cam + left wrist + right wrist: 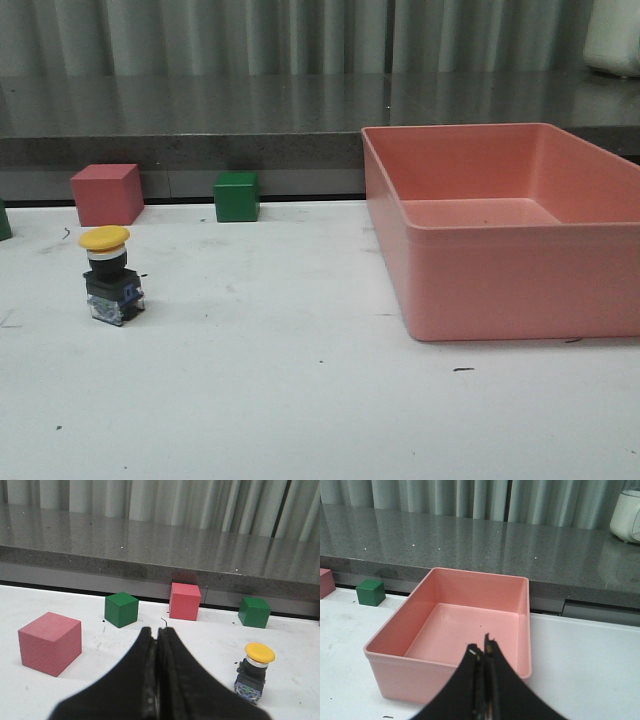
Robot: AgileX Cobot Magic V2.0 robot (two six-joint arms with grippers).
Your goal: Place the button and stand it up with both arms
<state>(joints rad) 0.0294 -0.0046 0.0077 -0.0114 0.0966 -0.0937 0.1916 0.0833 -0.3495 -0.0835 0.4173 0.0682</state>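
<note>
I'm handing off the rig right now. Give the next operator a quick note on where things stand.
Left gripper: jaws shut, empty, above the table short of the button.
Right gripper: jaws shut, empty, above the near wall of the pink bin.
Button stands upright on the table, cap up, near the red cube, outside the bin.
Done: button is standing.
Left: apparently nothing; confirm it is steady.

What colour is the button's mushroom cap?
Yellow. The button stands upright on the table; its cap shows best in the front view.

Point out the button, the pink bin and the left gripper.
button (105, 238): front view, on its yellow cap.
pink bin (500, 290): front view, on its near outer wall.
left gripper (157, 640): left wrist view, between the closed fingertips.
</note>
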